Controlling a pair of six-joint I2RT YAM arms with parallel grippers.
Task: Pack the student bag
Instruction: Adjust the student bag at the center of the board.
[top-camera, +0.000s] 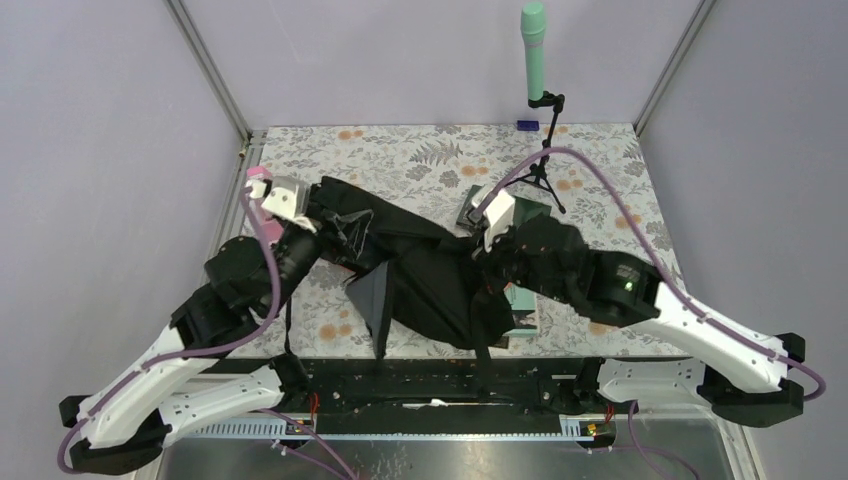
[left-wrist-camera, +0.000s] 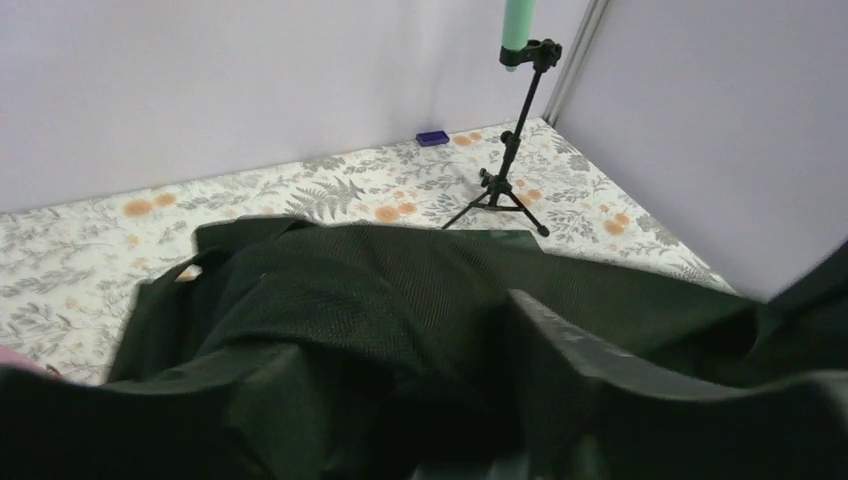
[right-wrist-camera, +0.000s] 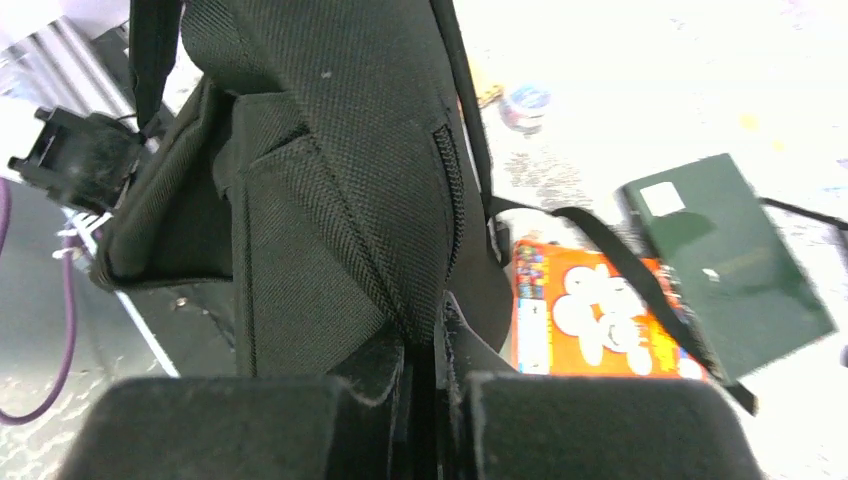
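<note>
Well, the student bag (top-camera: 420, 270) is big, black and floppy. It is held up above the middle of the flowery table (top-camera: 400, 150), and one strap hangs over the near edge. Bare table shows behind it up to the back wall, where a small stand (top-camera: 541, 170) sits. The right gripper (right-wrist-camera: 430, 350) is pinched tight on the bag's cloth beside a zipper. The left gripper (top-camera: 312, 222) is at the bag's left end, and it is a little over half open. A green book (right-wrist-camera: 725, 260) and an orange book (right-wrist-camera: 590, 320) lie below the bag.

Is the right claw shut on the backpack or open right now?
Shut on the backpack: in the right wrist view the right claw pinches a black fabric fold beside the zipper.
</note>
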